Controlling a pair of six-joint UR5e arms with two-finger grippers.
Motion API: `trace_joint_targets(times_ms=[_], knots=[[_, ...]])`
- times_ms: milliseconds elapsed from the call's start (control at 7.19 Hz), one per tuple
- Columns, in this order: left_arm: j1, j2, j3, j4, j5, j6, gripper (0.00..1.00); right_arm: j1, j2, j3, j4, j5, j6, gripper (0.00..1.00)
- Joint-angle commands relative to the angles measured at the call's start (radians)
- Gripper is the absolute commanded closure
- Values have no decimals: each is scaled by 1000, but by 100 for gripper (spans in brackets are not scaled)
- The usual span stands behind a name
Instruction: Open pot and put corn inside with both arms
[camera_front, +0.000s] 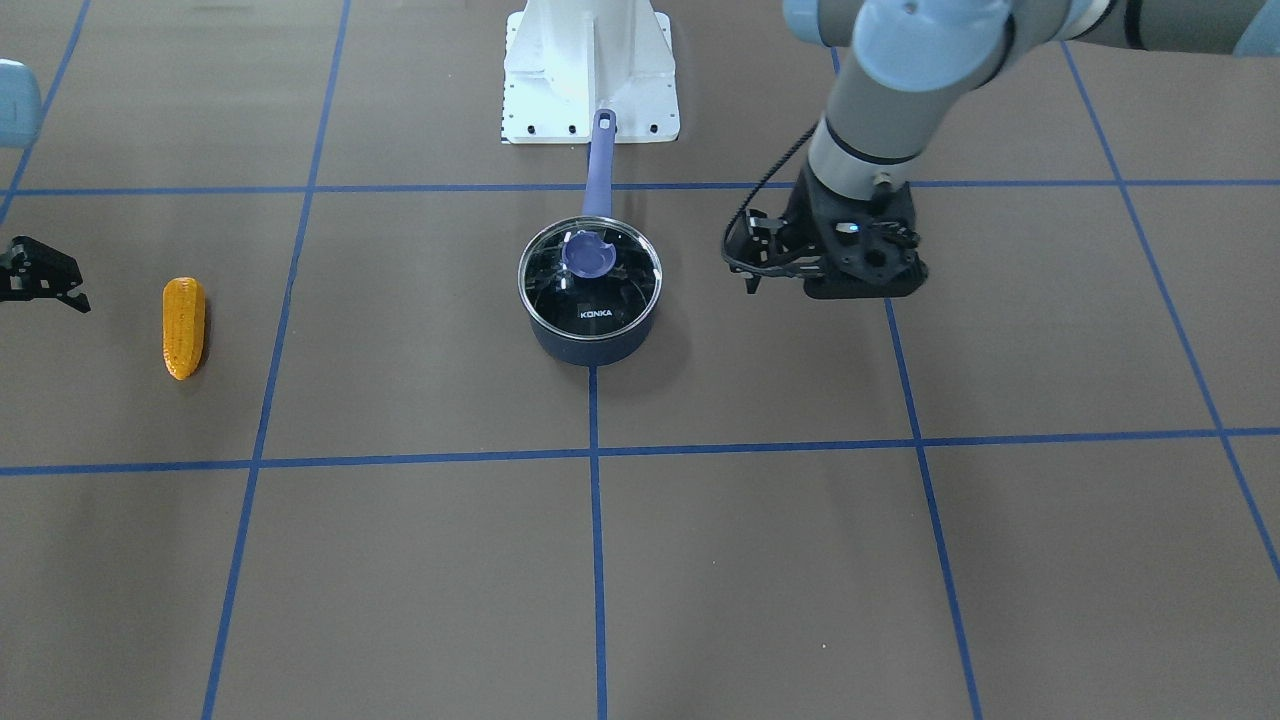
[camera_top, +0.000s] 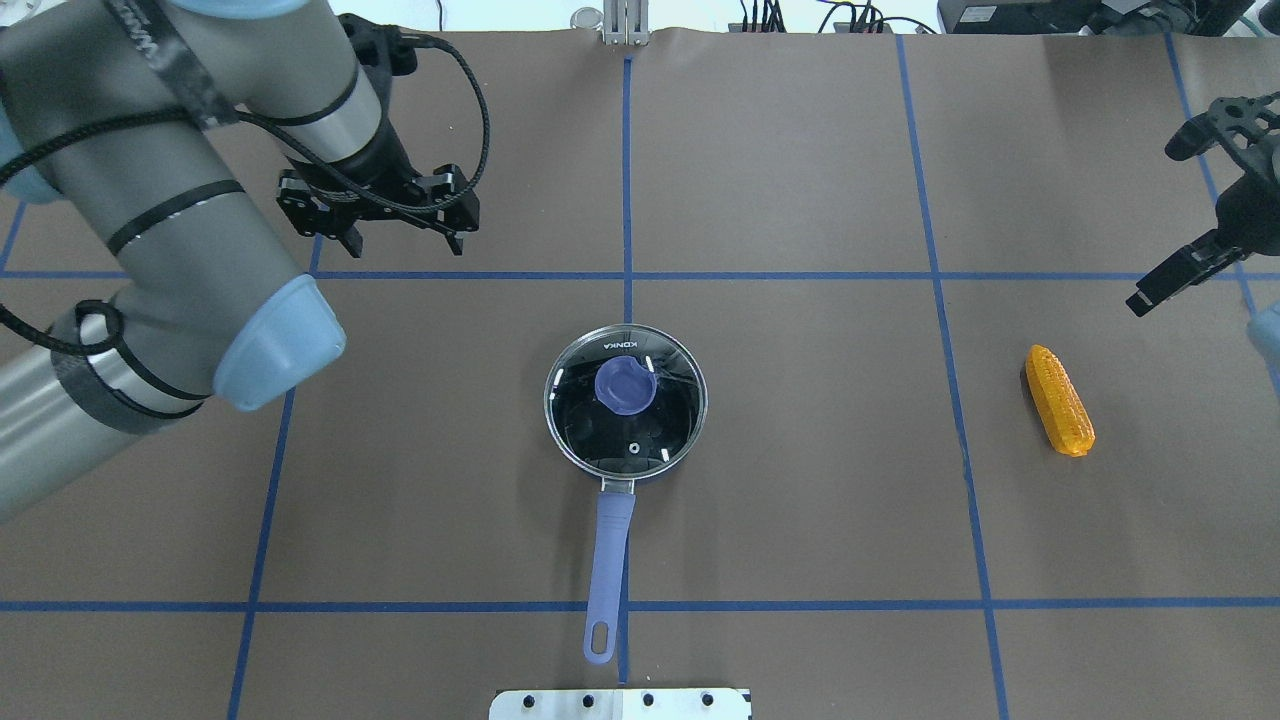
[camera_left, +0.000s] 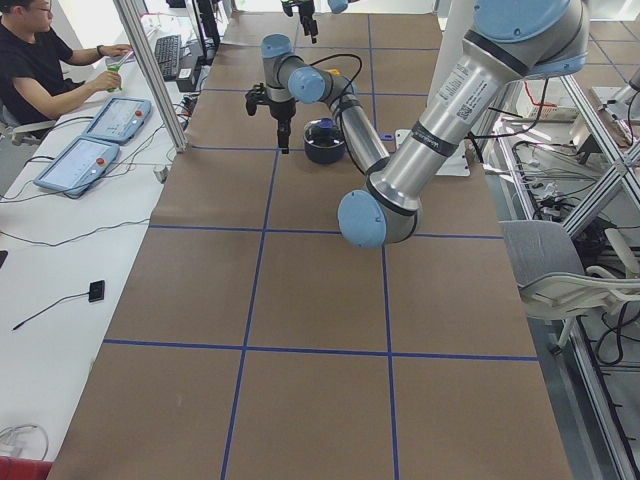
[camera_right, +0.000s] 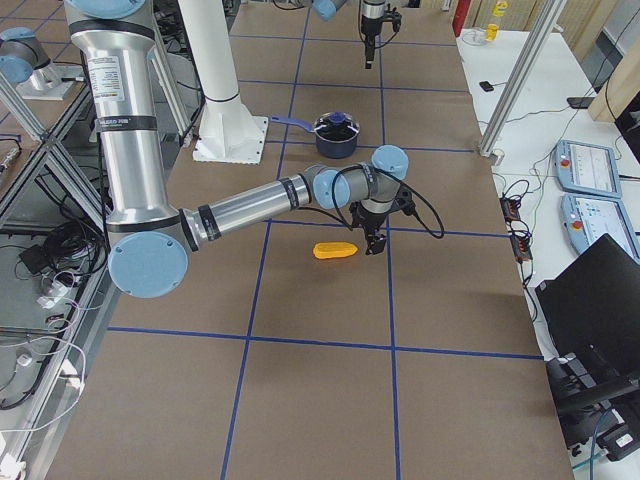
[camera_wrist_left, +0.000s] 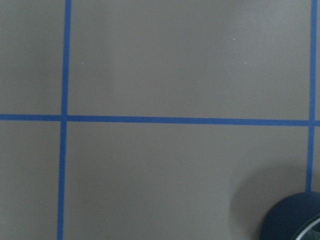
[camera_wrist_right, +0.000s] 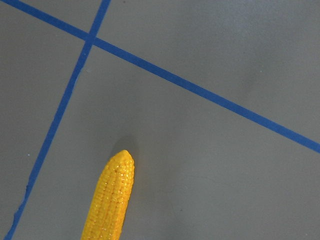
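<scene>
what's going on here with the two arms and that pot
Nothing is held yet. The pot sits in the middle of the table with its glass lid on. The left gripper hangs open off to one side of the pot, touching nothing. The corn lies flat on the table, and the right gripper is open near it without contact.

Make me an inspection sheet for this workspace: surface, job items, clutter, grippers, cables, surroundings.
Surface: brown table cover with blue tape grid, flat.
Job's things: dark navy saucepan with lavender handle, round glass lid on; orange-yellow corn cob lying apart, on the robot's right.
Clutter: nothing seen.
Grippers: left gripper open, empty, apart from the saucepan; right gripper open, empty, near the cob.
Cables: black cable looped at the left wrist.
Surroundings: seated operator at a side desk; white base mount.
</scene>
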Motion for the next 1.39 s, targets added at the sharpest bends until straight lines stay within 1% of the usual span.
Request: trace_joint_targets(times_ms=[0,139,278,557,974,1252], knots=[[90,-104,72,-3,39,-38,0,-20,5,23,21,-29,64,0],[129,-118,83,-23,48,-58,0,-40,31,21,52,-30,218,0],[150,-127,112,-72,63,-79,0,-86,21,23,122,-71,299,0],[185,-188,221,-124,67,-82,0,-117,-62,14,253,-79,301,0],[228,-195,240,-132,67,-84,0,-183,-71,-12,255,-85,301,0],[252,-195,258,-147,65,-87,0,-189,-73,-23,255,-88,301,0]])
